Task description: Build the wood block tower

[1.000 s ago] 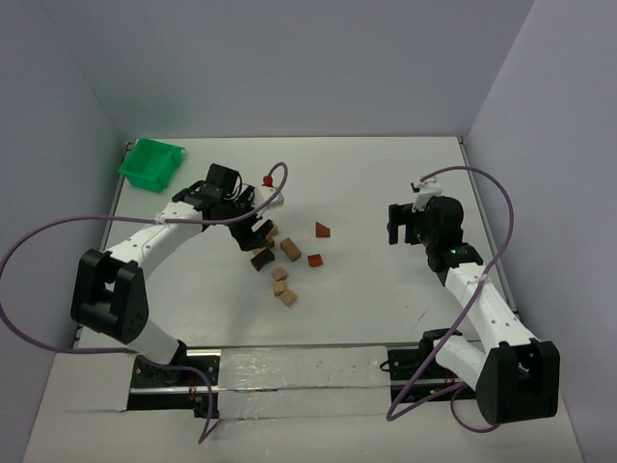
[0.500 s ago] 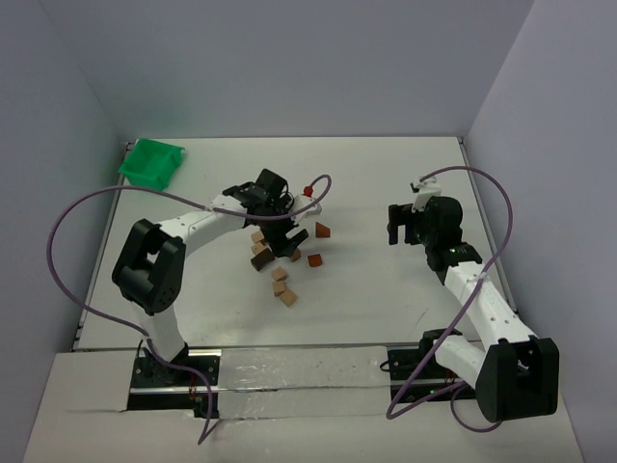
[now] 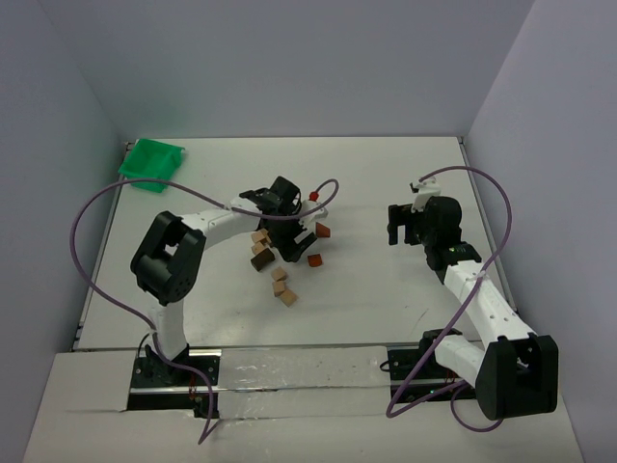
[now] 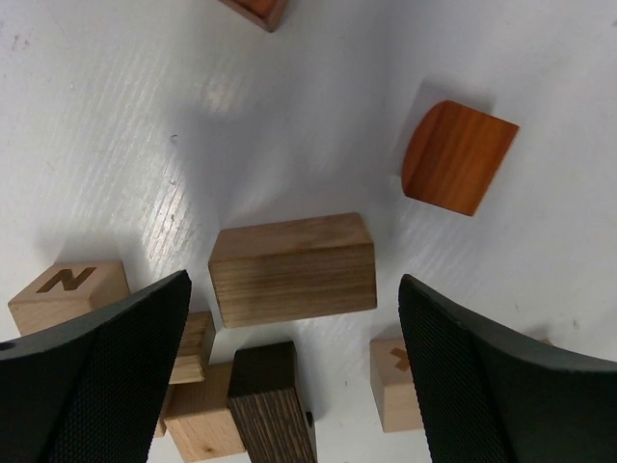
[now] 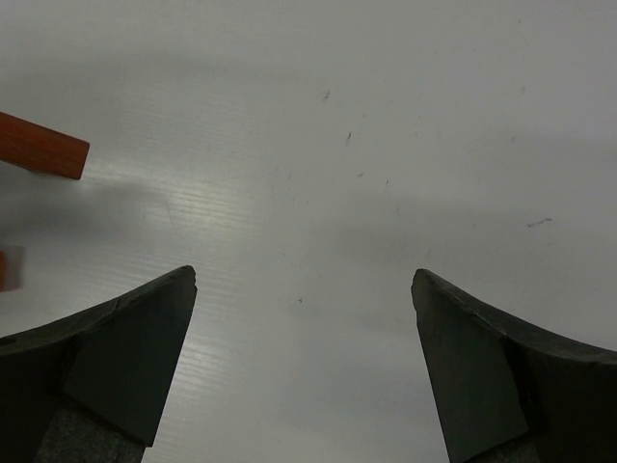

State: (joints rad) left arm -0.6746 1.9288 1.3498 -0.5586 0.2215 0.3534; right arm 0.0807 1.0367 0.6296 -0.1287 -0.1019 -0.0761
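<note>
The wood blocks lie scattered flat on the white table (image 3: 386,174); no upright tower shows. My left gripper (image 3: 280,210) is open and hovers over the cluster. In the left wrist view its jaws (image 4: 294,289) straddle a tan cuboid (image 4: 292,268) without touching it. Nearer the wrist are a dark brown cuboid (image 4: 270,400), a tan cube marked N (image 4: 66,289), a tan cube marked X (image 4: 395,381) and another tan block (image 4: 202,424). A reddish-brown rounded piece (image 4: 455,156) lies beyond. My right gripper (image 3: 400,224) is open and empty over bare table (image 5: 304,280).
A green plastic bin (image 3: 152,154) sits at the far left corner. Three tan blocks (image 3: 283,285) lie nearer the arm bases; reddish pieces (image 3: 323,231) (image 3: 314,259) lie right of the cluster. A reddish block (image 5: 39,145) shows at the right wrist view's left edge. Purple cables loop over both arms.
</note>
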